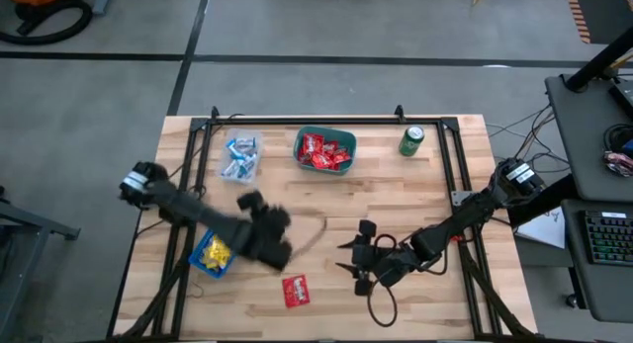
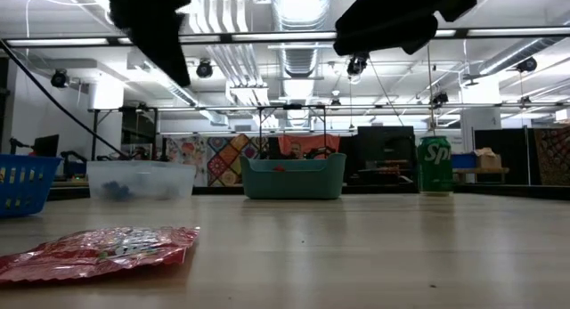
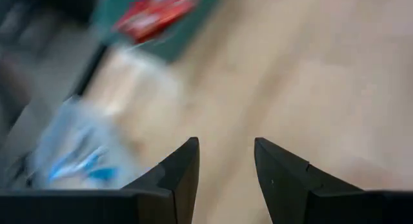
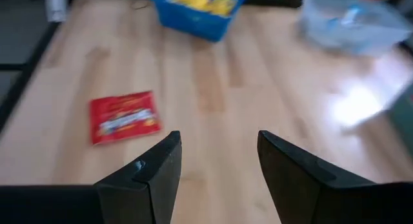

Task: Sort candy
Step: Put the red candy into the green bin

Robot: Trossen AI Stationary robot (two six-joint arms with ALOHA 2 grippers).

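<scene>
Overhead camera: slanting down, far off, takes in the whole table [image 1: 396, 214] and floor around it.

Low camera: at tabletop level on the near edge, facing level across to the far edge and room; a red packet [image 2: 98, 249] lies very close to it.

Left wrist camera: close above the wood, facing the clear tub [image 3: 84, 153] and teal bin [image 3: 164, 46].

Right wrist camera: close, facing left toward the blue basket [image 4: 197, 17].

Shared: red packet, overhead, low, right wrist.
</scene>
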